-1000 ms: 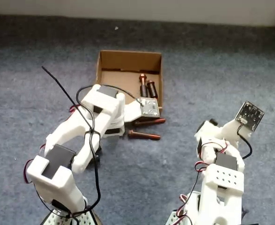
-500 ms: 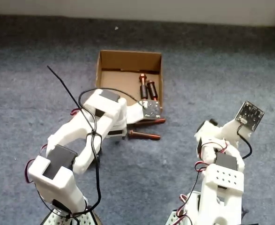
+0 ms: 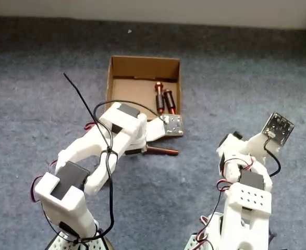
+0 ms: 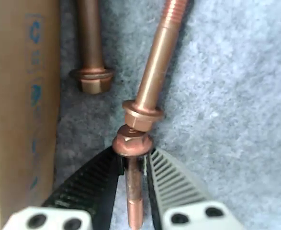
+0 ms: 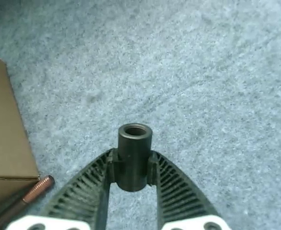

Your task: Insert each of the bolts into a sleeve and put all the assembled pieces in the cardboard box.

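My left claw (image 4: 133,160) is clenched on the smooth shank of a copper-coloured bolt (image 4: 134,201) with a hexagonal flanged head, just beside the brown wall of the cardboard box (image 4: 20,96). The head touches the head of a second bolt (image 4: 154,72), which lies on the fuzzy grey-blue carpet (image 4: 236,96). The blue print on the box is too blurred to read. My right claw (image 5: 133,167) grasps a dark, hollow, cylindrical sleeve (image 5: 134,141), apart from the box.

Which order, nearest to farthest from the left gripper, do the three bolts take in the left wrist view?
1. Gripped bolt, between the left gripper's fingers.
2. Middle bolt, just beyond the fingertips, head to head with the first.
3. Far bolt, off to the side along the cardboard box wall.
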